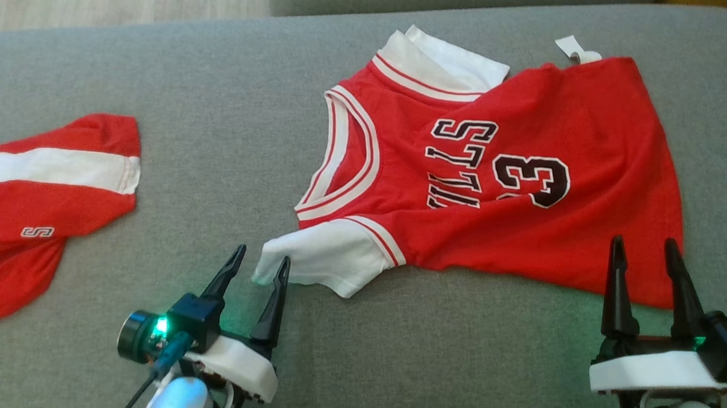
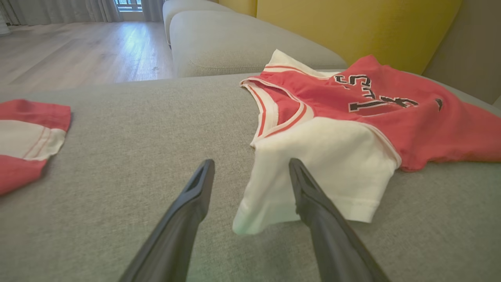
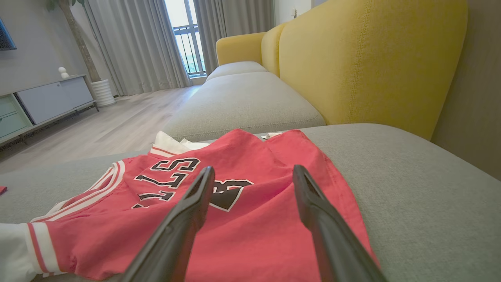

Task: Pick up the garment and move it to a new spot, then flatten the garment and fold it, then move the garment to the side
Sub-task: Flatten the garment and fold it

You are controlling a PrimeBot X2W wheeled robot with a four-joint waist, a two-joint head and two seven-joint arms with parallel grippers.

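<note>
From the head camera I have the left pincer (image 1: 264,253) spread wide and holding nothing. Its tips are just short of the white sleeve (image 1: 324,256) of the red jersey (image 1: 532,177), which lies rumpled, print up, on the grey sofa cushion (image 1: 186,89) ahead of both arms. The right pincer (image 1: 643,241) is equally wide and empty, its tips over the jersey's lower part, by the hem. I read that pairing as deliberate: one arm at the sleeve end and one at the hem end, so the cloth should lift evenly along its near edge rather than bunch. Well off to the left pincer's outer side lies a second red garment (image 1: 30,206), apart from the jersey and not my concern. In the left wrist camera the sleeve's loose corner sits between the two fingers, and the finger on that view's right overlaps the cloth. Whether it touches I cannot tell. In the right wrist camera the fingers frame the printed number, with red cloth beneath and beyond them and the yellow backrest (image 3: 372,58) farther off. My judgement is that the pick-up has not yet begun. The next move calls for lowering the left pincer and pinching cloth without snagging the cushion.
</note>
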